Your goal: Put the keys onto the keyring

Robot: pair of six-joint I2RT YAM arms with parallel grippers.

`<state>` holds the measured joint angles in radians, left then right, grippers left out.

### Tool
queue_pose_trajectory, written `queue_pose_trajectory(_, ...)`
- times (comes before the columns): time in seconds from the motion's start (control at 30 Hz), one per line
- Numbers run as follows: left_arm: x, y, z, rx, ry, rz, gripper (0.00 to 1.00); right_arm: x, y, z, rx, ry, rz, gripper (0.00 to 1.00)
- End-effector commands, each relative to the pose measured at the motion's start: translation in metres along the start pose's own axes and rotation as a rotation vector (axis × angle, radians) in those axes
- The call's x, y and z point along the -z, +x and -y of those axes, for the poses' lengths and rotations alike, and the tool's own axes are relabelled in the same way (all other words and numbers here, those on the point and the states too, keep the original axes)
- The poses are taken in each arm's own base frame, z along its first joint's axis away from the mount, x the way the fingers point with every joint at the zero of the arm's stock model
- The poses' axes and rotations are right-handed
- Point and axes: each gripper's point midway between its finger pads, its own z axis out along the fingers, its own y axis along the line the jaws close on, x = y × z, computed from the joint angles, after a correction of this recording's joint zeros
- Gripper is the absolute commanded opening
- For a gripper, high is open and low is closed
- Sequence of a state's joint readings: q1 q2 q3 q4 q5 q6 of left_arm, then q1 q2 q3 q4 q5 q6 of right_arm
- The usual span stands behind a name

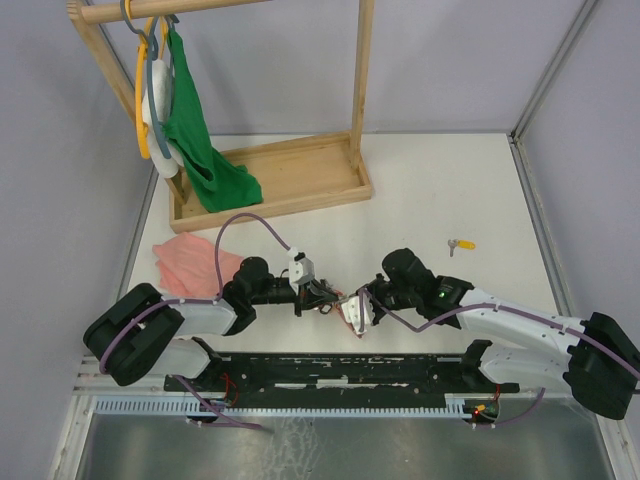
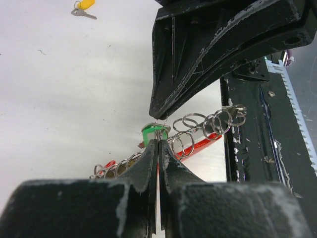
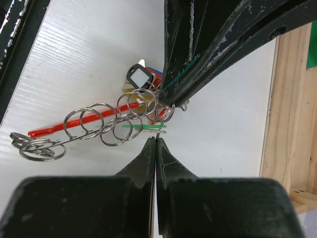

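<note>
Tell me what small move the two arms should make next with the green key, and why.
Probably a slight twist of the right pincer to feed the green key onto the chain of rings. Both pincers look shut, tips meeting at that key beside the rings; whether it is threaded yet I cannot tell. The left pincer should hold steady. The yellow key can wait.

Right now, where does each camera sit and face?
Top external: above, behind both arms, looking down on them and the table.
Left wrist: behind the left gripper, facing the right gripper and green key.
Right wrist: behind the right gripper, facing the left gripper and ring chain.
Shared: both wrist views, the green key; top and left wrist, the yellow key.
</note>
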<state>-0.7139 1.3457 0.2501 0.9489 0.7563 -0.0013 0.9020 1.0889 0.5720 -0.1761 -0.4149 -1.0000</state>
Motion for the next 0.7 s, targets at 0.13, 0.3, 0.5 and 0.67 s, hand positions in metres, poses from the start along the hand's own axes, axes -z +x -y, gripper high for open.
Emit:
queue_pose_trajectory(0.13,0.001,-0.032,-0.005,-0.028,-0.046,0.138,0.03,-0.007,-0.006,0.002,-0.022,0.037,0.05,0.0)
queue_pose_trajectory(0.3,0.002,-0.031,-0.005,-0.024,-0.05,0.145,0.03,-0.011,-0.013,0.01,-0.036,0.087,0.097,0.02)
queue_pose_trajectory(0.5,0.002,-0.031,-0.005,-0.021,-0.052,0.144,0.03,-0.012,-0.014,0.013,-0.058,0.114,0.109,0.23)
queue_pose_trajectory(0.67,0.002,-0.031,-0.005,-0.021,-0.053,0.146,0.03,-0.013,-0.014,0.014,-0.076,0.125,0.119,0.25)
